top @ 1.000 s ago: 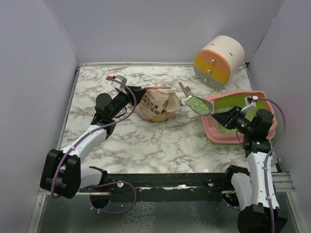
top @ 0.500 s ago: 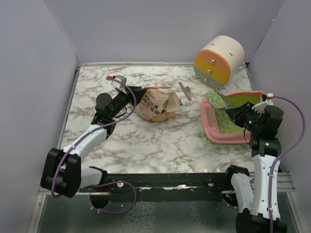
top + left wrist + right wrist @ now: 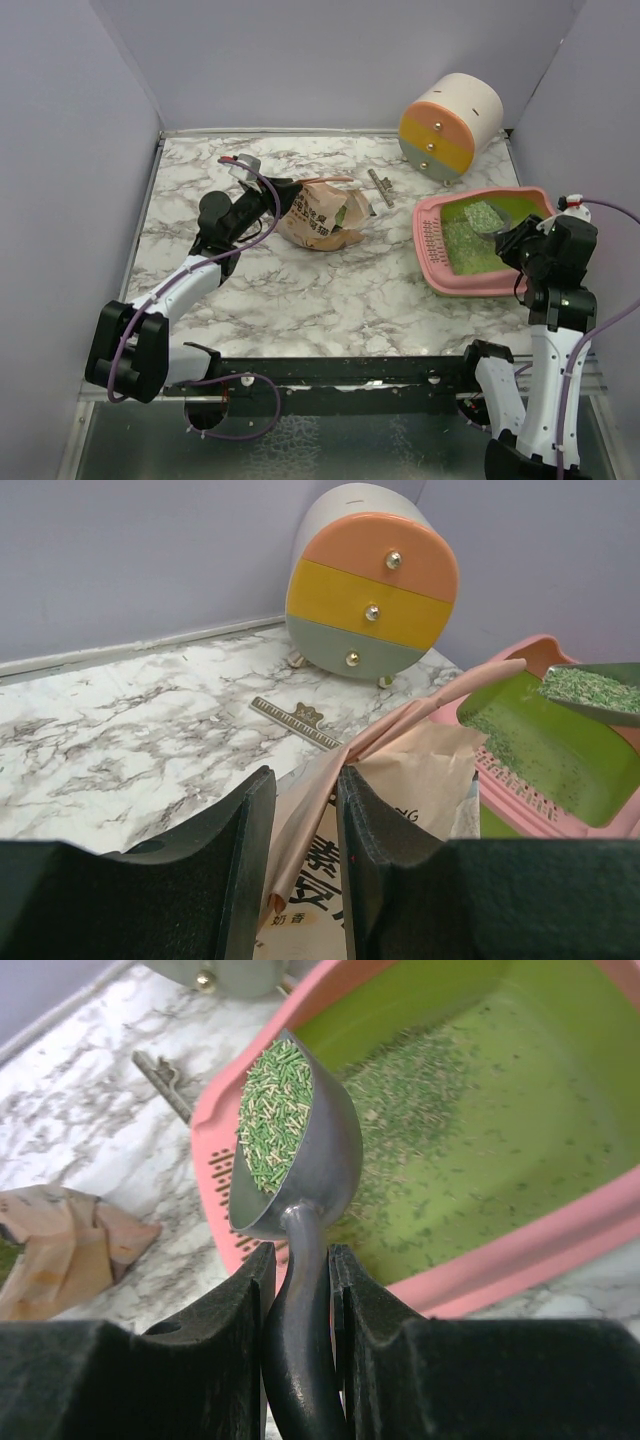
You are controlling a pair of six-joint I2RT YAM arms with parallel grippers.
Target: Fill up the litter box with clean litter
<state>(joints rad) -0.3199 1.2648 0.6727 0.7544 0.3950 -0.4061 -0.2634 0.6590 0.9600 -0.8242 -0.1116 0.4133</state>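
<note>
Right wrist view: our right gripper [image 3: 300, 1260] clamps the handle of a silver metal scoop [image 3: 318, 1165] heaped with pale greenish litter granules [image 3: 272, 1110]. The scoop is above the shallow pink plastic litter box [image 3: 560, 1230] at the table's right, where more granules lie thinly scattered. Further left, our left gripper [image 3: 305, 790] pinches a tan paper bag [image 3: 420, 780] by its edge. A round cream drum [image 3: 370, 590] stands at the back, right of centre.

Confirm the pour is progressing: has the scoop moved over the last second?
Yes. Against the round drum, the scoop has gone rightward, from left of the litter box rim to above its green inside, still loaded with clean litter.
</note>
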